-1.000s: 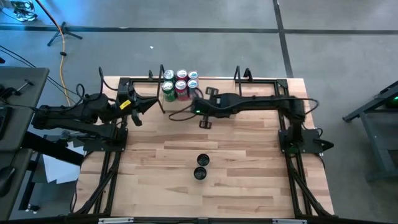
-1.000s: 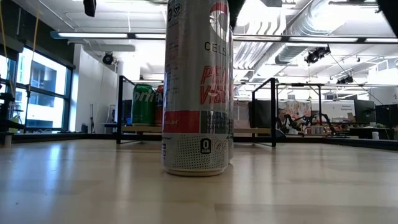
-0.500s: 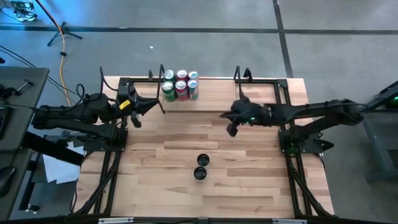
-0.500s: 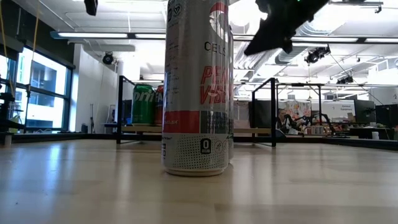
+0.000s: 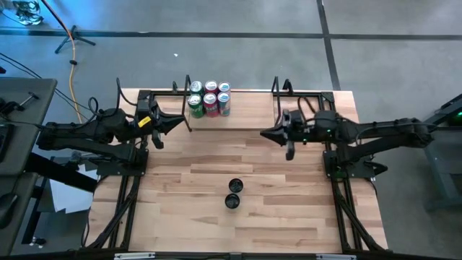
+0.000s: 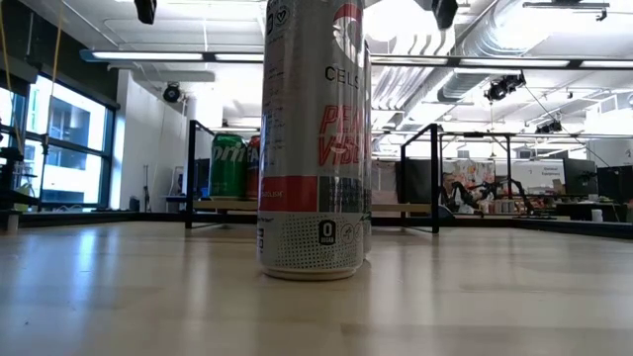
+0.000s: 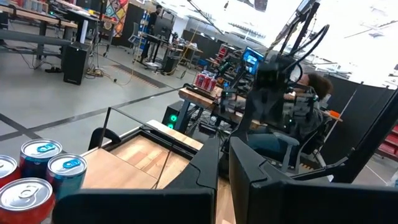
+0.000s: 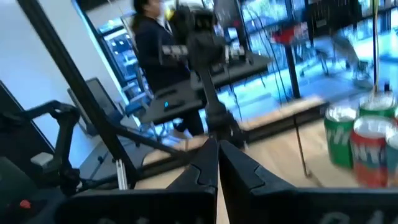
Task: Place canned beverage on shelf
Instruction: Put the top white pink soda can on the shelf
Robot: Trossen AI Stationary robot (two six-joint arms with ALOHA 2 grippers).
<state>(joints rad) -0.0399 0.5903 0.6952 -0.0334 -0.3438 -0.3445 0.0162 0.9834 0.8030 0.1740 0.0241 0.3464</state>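
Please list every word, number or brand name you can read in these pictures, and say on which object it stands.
"CELS": on the tall silver can, low view, cut off.
"0": same can, lower band.
Large red letters on that can: partly hidden, not readable.
Green can on the shelf: lettering only partly readable.
Other cans: nothing legible.

Right gripper [image 5: 264,133]: has drawn back from the cans [image 5: 208,100] on the shelf [image 5: 245,108] toward the tabletop's right edge.

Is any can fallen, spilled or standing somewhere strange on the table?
Nothing is fallen or spilled. Six cans stand upright on the pale-wood shelf. Only two dark-topped cans remain upright mid-table, off the shelf, simply not placed yet.
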